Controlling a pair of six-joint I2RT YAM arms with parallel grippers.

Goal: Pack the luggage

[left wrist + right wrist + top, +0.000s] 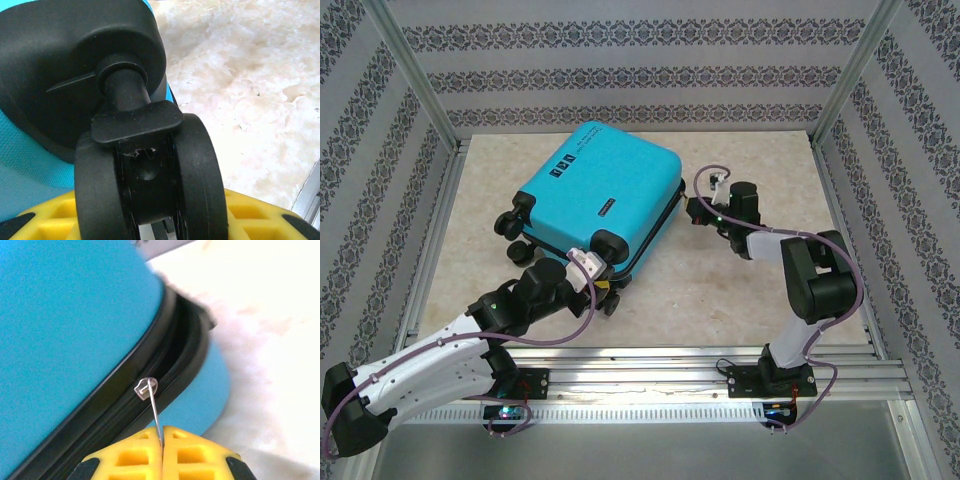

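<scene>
Toward the far left of the worktop [750, 290], your closed suitcase [605, 185] lies flat, right gripper [161, 442] pinched on its thin zipper pull [155, 415], left gripper [600, 283] at a wheel [150, 170] with its spread impossible to tell, so a skewed tug could slip the pull or drag the case.

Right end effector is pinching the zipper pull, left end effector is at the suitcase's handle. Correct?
Not quite. The left end effector sits at a black wheel of the luggage, not its handle, as the left wrist view shows. The right end effector does pinch the zipper pull.
</scene>
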